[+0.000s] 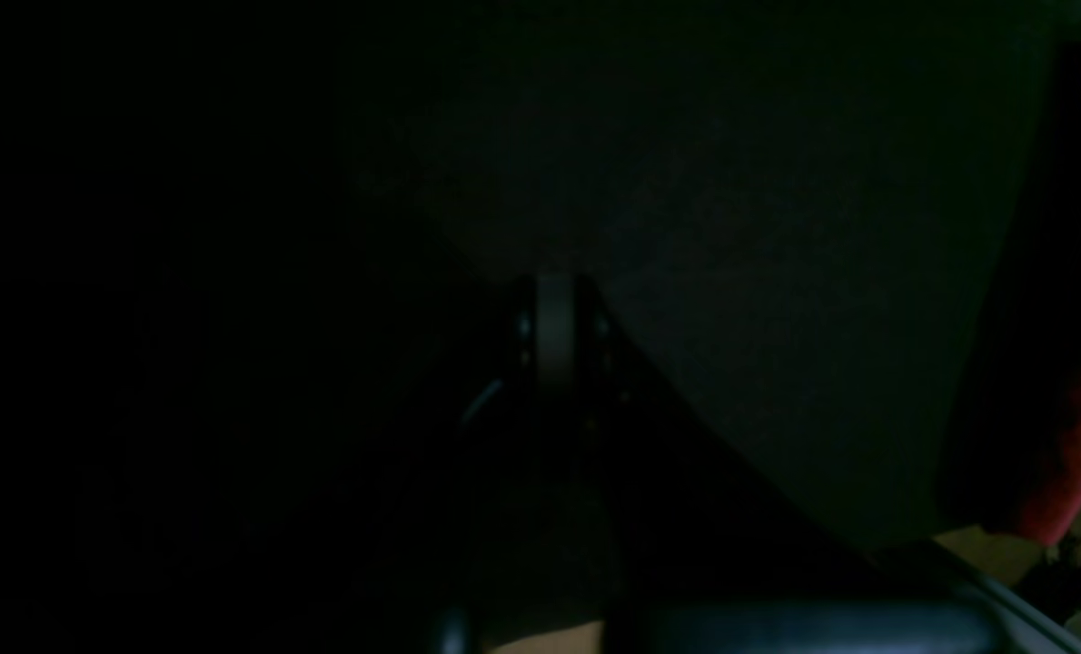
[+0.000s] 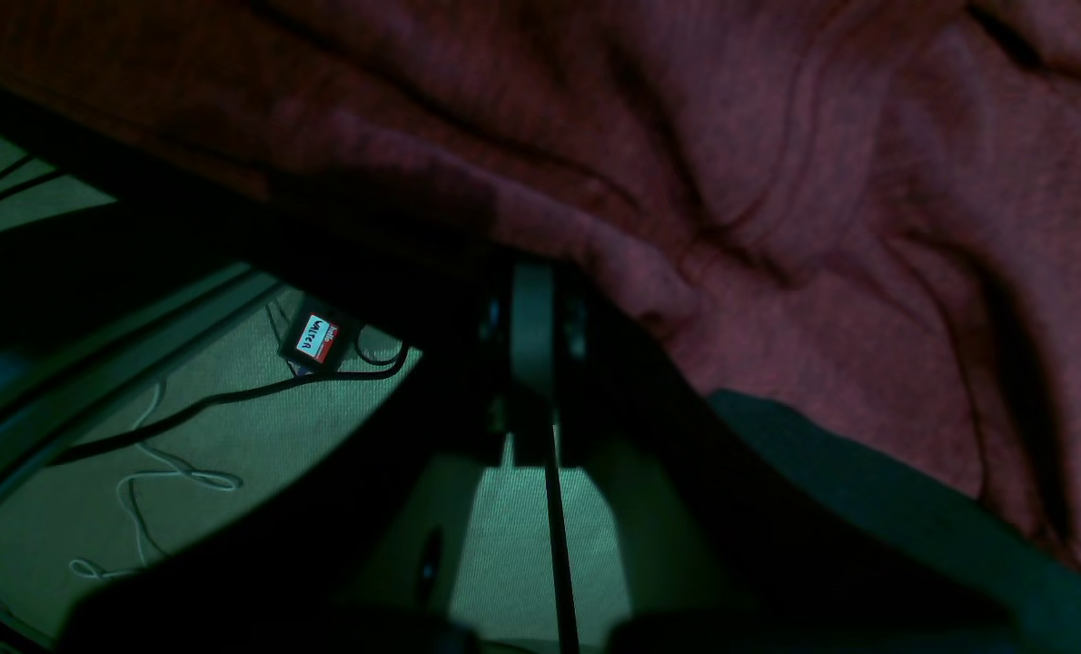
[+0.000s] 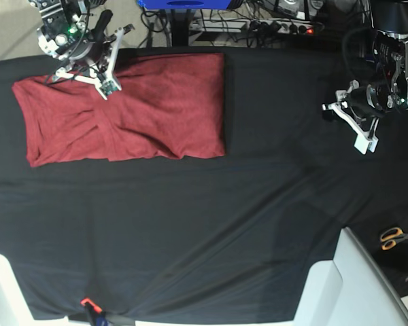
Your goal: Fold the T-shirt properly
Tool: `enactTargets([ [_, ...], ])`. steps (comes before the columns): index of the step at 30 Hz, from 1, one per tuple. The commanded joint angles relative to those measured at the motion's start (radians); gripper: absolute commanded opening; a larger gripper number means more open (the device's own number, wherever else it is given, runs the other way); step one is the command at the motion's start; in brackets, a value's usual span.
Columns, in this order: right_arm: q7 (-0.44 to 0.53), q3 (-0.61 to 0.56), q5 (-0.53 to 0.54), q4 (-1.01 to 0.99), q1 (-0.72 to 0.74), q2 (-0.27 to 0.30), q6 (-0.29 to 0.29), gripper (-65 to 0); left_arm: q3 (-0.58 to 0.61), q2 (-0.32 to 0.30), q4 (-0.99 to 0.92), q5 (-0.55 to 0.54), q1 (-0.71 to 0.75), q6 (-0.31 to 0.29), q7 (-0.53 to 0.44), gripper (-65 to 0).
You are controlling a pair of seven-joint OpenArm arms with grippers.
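Right gripper is sitting clenched over the far edge of the T-shirt, jaws pressed together with nothing between them as far as I am seeing in its wrist view — the red knit is lying just beyond the fingertips, not pinched. Left gripper is likewise clenched and empty, hanging over bare black cloth well apart from the garment; its wrist view is nearly dark, with only a sliver of red at the frame's edge.

Risks I am noting from here:
- Shut jaws are unable to take a corner; if I am lowering the right one as it stands, it is likely ploughing into the soft fabric and bunching the wrinkles already showing near the middle of the shirt.
- Knit this loose is probably dragging as one piece, so a one-sided pull could be skewing the rectangle it is lying in.
- Snagging the table cover along with the shirt is also possible — both are soft.

Pose: right arm is reaching in from the far left corner in the base view, tilted downward toward the shirt's upper edge. Left arm is hovering at the far right side.

Scissors are lying off to the right, uninvolved.
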Motion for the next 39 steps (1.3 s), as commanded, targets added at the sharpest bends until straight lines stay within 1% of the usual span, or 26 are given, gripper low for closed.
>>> enactTargets([
  [1, 0.010, 0.004, -0.007, 0.018, -0.004, 0.004, -0.002, -64.8, -0.007, -0.017, 0.013, -0.010, -0.008, -0.008, -0.010, -65.0],
  [6, 0.010, 0.004, -0.010, 0.029, -0.006, 0.004, -0.003, -65.0, -0.007, -0.017, 0.013, -0.010, -0.008, -0.008, -0.010, -65.0],
  [11, 0.011, 0.006, -0.110, 0.047, -0.013, -0.002, -0.005, -65.0, -0.007, -0.017, 0.013, -0.010, -0.008, -0.008, -0.010, -65.0],
  [13, 0.016, 0.006, -0.130, 0.041, -0.012, -0.003, -0.005, -65.0, -0.007, -0.017, 0.013, -0.010, -0.008, -0.008, -0.010, -65.0],
  [21, 0.020, 0.006, -0.133, -0.009, 0.017, -0.003, -0.005, -65.0, -0.007, -0.017, 0.013, -0.010, -0.008, -0.008, -0.010, -65.0],
  [26, 0.071, 0.006, -0.134, -0.014, 0.022, 0.003, -0.006, -65.0, -0.007, -0.017, 0.013, -0.010, -0.008, -0.008, -0.010, -65.0],
  [32, 0.074, 0.006, -0.137, -0.008, 0.024, 0.004, -0.008, -65.0, -0.007, -0.017, 0.013, -0.010, -0.008, -0.008, -0.010, -65.0],
  [36, 0.074, 0.001, -0.211, 0.003, 0.021, 0.001, -0.057, -65.0, -0.007, -0.017, 0.013, -0.010, -0.008, -0.008, -0.010, -65.0],
  [39, 0.074, 0.003, -0.219, 0.011, 0.019, 0.000, -0.062, -65.0, -0.007, -0.017, 0.013, -0.010, -0.008, -0.008, -0.010, -65.0],
])
